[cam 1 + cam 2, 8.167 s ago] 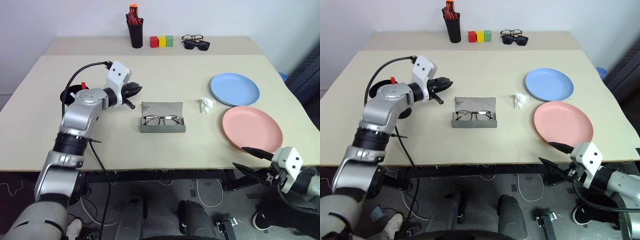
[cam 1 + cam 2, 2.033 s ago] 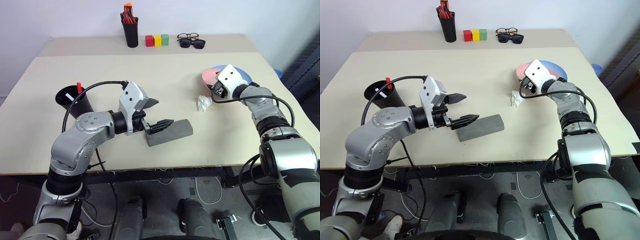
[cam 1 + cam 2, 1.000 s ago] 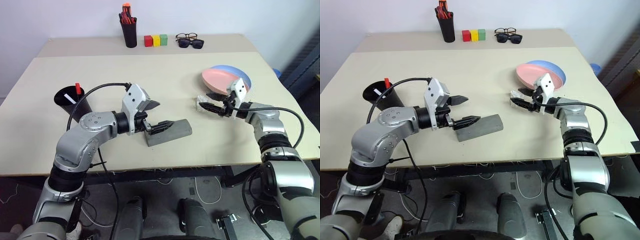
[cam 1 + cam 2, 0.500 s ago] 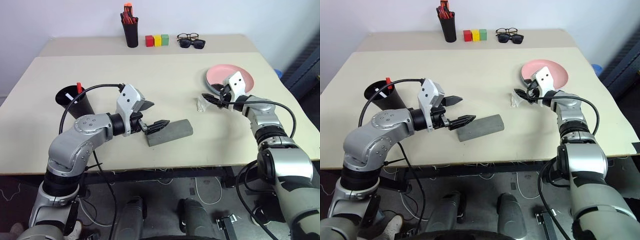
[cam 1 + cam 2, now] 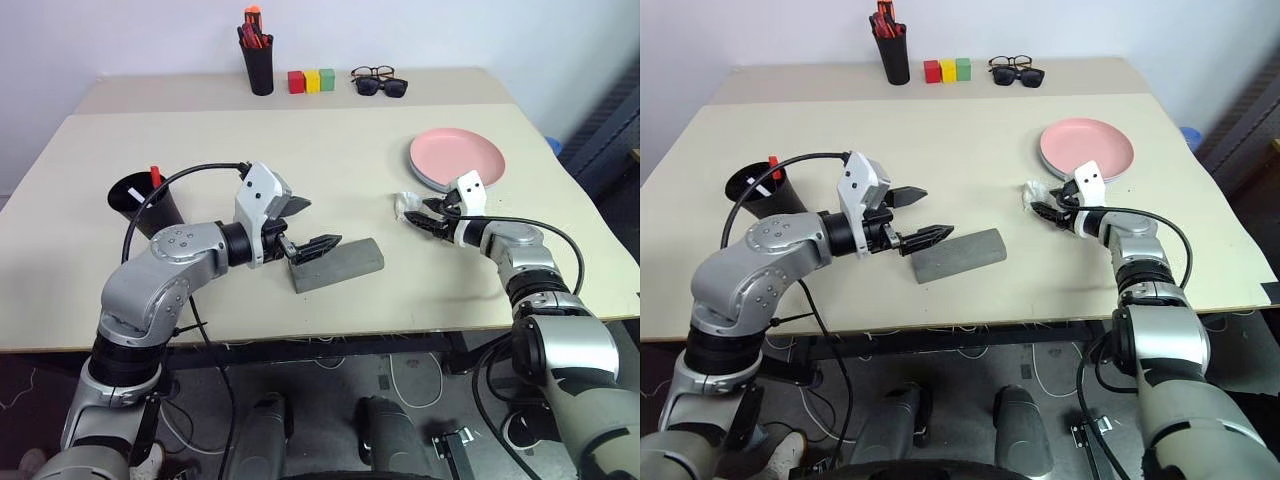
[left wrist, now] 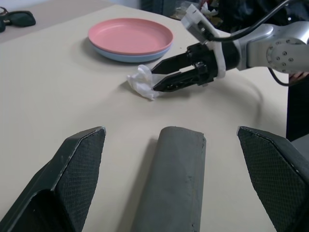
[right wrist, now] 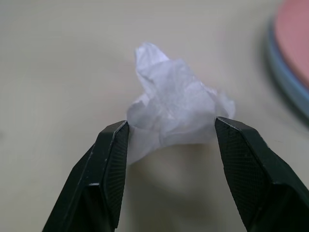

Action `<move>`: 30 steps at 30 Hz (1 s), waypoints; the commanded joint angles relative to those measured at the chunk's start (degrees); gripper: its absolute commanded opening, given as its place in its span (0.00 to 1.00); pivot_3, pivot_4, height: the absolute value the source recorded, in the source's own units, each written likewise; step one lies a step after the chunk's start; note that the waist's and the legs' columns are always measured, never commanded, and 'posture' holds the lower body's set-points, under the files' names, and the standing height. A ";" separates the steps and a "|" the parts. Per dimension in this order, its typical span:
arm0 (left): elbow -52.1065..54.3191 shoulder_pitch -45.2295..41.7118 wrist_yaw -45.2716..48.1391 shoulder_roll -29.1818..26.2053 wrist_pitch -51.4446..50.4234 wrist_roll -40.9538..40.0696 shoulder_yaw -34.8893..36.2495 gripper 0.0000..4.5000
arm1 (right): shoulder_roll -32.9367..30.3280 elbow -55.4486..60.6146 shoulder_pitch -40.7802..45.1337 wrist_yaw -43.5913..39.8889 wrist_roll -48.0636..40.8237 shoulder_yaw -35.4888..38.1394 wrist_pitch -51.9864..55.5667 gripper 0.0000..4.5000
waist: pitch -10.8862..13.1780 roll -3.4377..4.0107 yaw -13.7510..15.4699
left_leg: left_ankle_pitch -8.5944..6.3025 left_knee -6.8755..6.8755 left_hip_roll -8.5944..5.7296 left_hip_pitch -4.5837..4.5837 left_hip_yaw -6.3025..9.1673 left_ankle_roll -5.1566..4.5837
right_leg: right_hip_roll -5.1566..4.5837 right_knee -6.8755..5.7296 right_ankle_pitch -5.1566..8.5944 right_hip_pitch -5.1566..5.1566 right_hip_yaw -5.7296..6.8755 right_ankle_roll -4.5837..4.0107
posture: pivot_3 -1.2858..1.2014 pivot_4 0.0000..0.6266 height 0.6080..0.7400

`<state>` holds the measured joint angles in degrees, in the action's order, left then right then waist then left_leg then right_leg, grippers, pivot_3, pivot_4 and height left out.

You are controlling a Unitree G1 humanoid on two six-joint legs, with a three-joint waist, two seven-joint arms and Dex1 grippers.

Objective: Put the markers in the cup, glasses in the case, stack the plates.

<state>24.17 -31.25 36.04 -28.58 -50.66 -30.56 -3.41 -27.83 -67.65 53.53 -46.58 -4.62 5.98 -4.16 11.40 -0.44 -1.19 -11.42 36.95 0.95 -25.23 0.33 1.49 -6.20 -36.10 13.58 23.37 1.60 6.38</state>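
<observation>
Plates look finished to my eye: the salmon pink plate (image 5: 457, 155) sits on the light blue plate (image 6: 126, 56) at the far right of the table (image 5: 330, 145), only a blue rim showing beneath it. The markers (image 5: 148, 187) stand in the black cup (image 5: 150, 204) at my near left, a red cap and a white barrel poking above its rim. The grey case (image 5: 338, 265) lies shut near the middle of the table, so I take the glasses to be inside, though I cannot see them.

My left gripper (image 5: 306, 231) hangs just beside the left end of the case with its fingers spread wide and nothing between them; in its wrist view the case runs straight out between the two fingers without touching either.

My right gripper (image 7: 169, 140) is low over the table, just near of the plates, its fingers open and standing either side of a crumpled white tissue (image 7: 176, 108). One finger seems to brush the paper's edge, but I would not call it a grip yet.

I judge the three named jobs done and this a tidying step. The next move calls for a gentle close on the tissue, keeping my fingertips off the plate rim close by, then a lift clear.
</observation>
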 commanded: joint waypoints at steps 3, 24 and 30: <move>1.42 0.11 -0.03 -0.44 1.25 -0.28 0.99 1.00 | 1.33 0.04 1.17 3.58 0.99 -0.12 -1.93 0.63 | 0.00 0.00 0.05 | 0.00 0.00 0.00 -0.01 0.00 0.00 | 0.00 0.01 -0.05 0.00 0.00 0.10 | 0.52 0.24 1.00; 3.42 1.73 2.47 -0.88 1.18 -2.92 1.33 1.00 | 0.68 3.84 1.88 4.96 -0.83 2.38 -5.17 0.01 | 0.00 0.00 0.07 | 0.00 0.00 0.00 -0.01 0.00 0.00 | 0.00 0.01 0.01 0.00 0.00 -0.02 | 0.52 0.24 1.00; 4.85 1.99 6.34 -2.07 1.48 -6.12 1.12 1.00 | -2.03 2.28 6.07 8.25 -0.24 3.21 -8.52 0.01 | 0.02 0.04 0.06 | 0.00 0.00 0.00 -0.02 -0.01 0.00 | 0.00 0.02 0.03 0.01 0.00 -0.05 | 0.52 0.24 1.00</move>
<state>27.17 -28.95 41.69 -30.38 -50.48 -35.61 -3.32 -28.47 -66.39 57.24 -39.44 -4.69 7.95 -10.72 11.42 -0.40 -1.13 -11.43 36.96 0.95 -25.25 0.33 1.49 -6.21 -36.07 13.61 23.39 1.60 6.33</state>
